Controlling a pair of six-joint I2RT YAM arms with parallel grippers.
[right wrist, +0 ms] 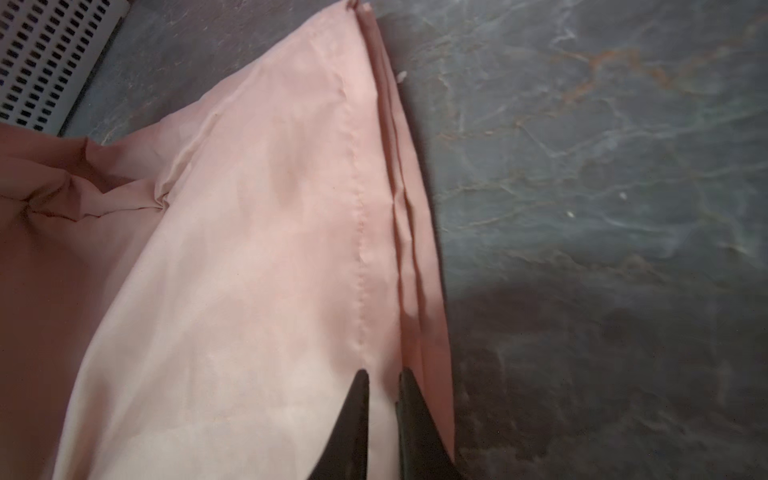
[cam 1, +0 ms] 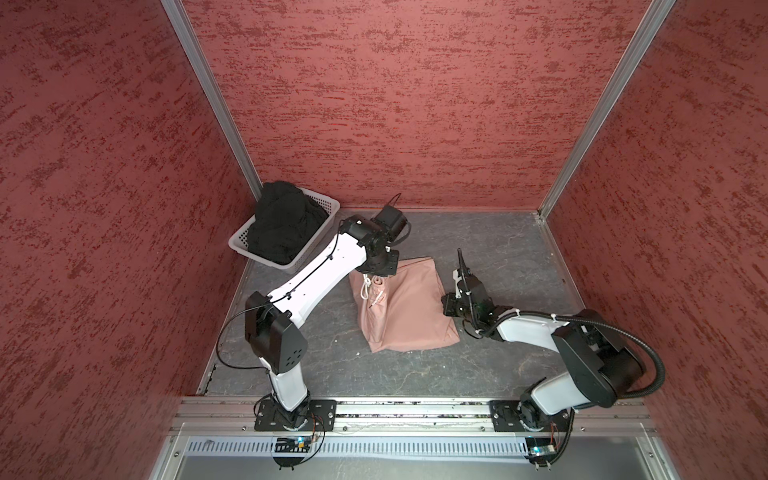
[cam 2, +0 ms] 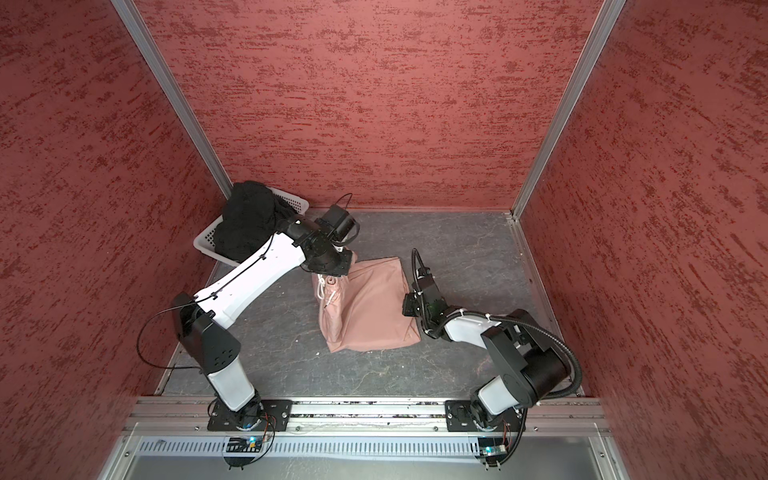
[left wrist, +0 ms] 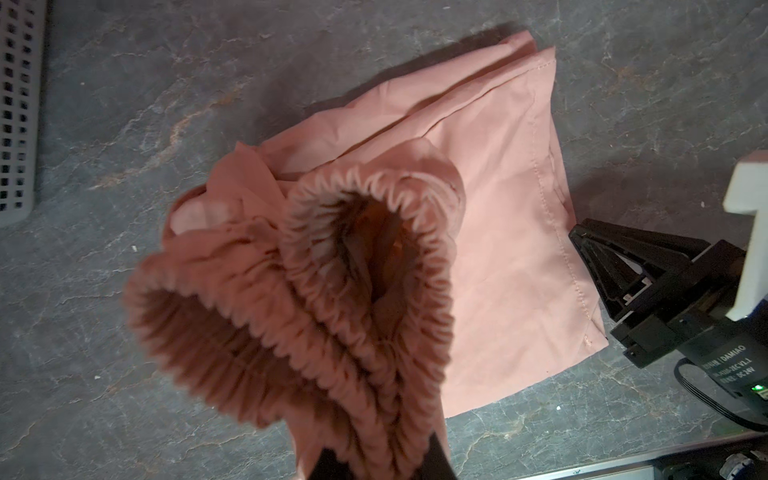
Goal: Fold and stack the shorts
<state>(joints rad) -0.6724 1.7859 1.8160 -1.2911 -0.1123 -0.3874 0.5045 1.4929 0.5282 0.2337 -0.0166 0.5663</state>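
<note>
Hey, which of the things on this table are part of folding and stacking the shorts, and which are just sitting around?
Part of the job: pink shorts, gripped by left gripper at the waistband, with right gripper part open at the hem; black shorts, bunched in the white basket.
Just lying about: white basket; table.

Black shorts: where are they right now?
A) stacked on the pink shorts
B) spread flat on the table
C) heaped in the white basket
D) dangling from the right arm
C: the black shorts sit bunched inside the white perforated basket in the far left corner, apart from the dusty-pink shorts on the table.
</note>
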